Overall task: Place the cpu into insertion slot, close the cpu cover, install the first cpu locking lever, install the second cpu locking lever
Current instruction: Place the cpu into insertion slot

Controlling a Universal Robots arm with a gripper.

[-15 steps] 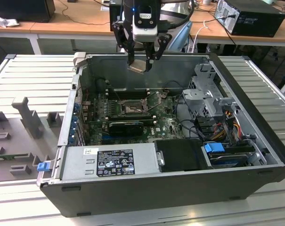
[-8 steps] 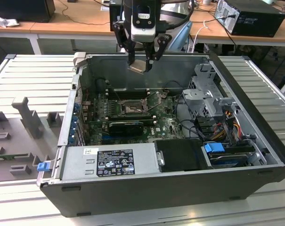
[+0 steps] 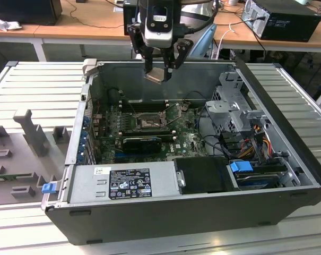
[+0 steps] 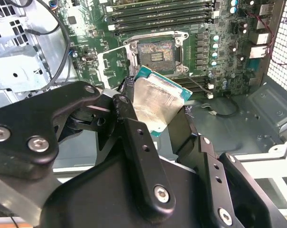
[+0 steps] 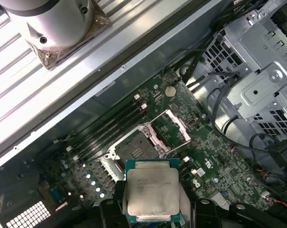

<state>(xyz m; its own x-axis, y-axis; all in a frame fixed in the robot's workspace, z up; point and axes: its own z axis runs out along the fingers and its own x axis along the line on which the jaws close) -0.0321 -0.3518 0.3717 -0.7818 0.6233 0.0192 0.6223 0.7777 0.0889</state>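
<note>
Open case below; cpu between fingers.

A ribbed grey metal bench carries the work; an open dark computer case lies on its side directly on it; grey moulded fixtures stand beside the case, toward the exterior view's left.

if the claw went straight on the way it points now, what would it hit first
Likely the insertion slot: it lies about straight below the cpu in the claw. Nothing shows between; depth is unclear.
</note>
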